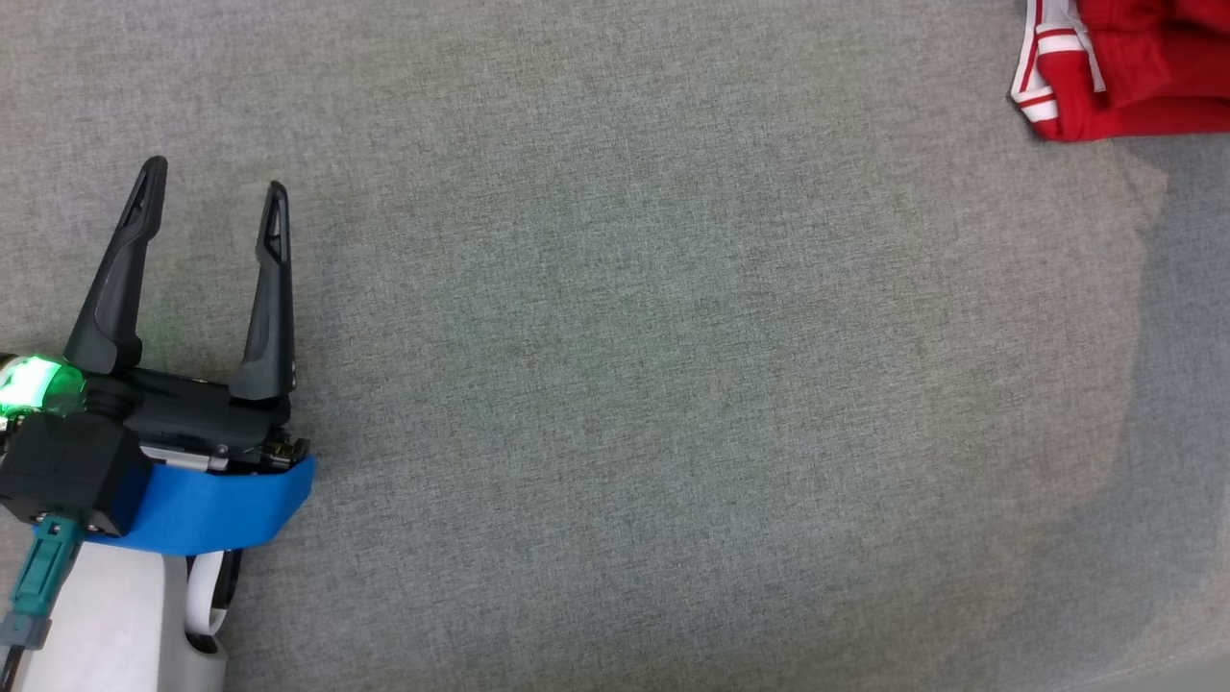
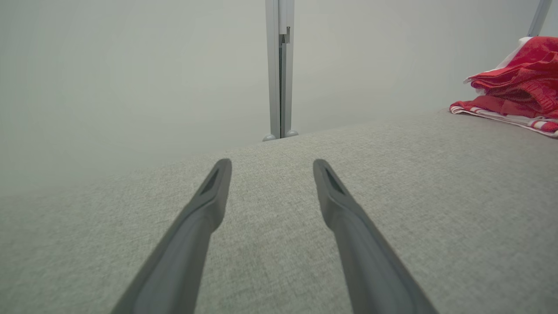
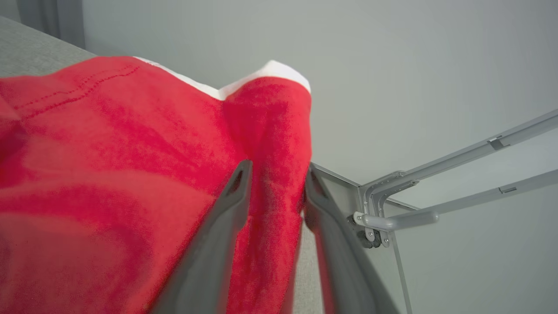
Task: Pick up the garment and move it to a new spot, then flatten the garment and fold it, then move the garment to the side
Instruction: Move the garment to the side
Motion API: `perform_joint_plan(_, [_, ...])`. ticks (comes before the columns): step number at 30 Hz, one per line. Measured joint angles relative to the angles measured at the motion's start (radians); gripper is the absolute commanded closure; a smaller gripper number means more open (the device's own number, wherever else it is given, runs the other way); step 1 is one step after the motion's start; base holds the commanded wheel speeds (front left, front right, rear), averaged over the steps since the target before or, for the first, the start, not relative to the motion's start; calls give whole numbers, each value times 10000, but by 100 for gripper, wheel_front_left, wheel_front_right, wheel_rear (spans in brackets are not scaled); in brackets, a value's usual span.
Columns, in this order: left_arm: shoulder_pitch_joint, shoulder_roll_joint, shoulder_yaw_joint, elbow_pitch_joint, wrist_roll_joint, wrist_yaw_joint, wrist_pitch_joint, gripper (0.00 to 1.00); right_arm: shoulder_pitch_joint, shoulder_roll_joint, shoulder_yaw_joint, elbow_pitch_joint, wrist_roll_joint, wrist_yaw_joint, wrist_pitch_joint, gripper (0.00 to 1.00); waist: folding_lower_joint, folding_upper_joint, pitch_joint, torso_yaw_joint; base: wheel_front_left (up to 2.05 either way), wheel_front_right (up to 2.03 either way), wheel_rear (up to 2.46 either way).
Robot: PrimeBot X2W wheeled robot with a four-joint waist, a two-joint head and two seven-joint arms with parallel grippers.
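Straddles fold of red garment (image 3: 109,152) with right gripper (image 3: 277,168), clamp unclear, seemingly setting it aside; left gripper (image 1: 215,176) spread, empty.

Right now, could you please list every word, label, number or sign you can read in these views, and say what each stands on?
None: there is no readable text on the red garment, the grey surface or the left tool.
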Motion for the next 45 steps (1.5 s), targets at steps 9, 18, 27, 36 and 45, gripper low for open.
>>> perform_joint_plan(9, [-23, -25, 69, 221, -73, 59, 0, 0, -282, 364, -464, 825, -924, 0, -585, 0, 0, 1, -349, 87, 0, 0, 0])
perform_joint_plan(18, [298, -368, 221, 648, -222, 169, 2, 0, 167, 1087, -1020, 794, -1319, 0, -1515, 0, -1, -2, -1526, 505, 0, 0, 0])
perform_joint_plan(27, [1255, -836, 566, 1243, -347, 322, 0, 0, 2174, 2452, -1603, -1014, -1388, 0, -1655, 0, -3, -3, -3193, 1191, 0, 0, 0])
perform_joint_plan(36, [2257, -1287, 759, 1919, -399, 334, 2, 0, 4908, 3695, -1833, -2824, -1304, 0, -1655, 0, -3, -4, -4553, 1582, 0, 0, 0])
perform_joint_plan(45, [2711, -1584, 763, 2627, -372, 278, 2, 0, 7339, 4324, -2080, -3860, -938, -2, -1655, 0, -3, -5, -5641, 1947, 0, 0, 0])
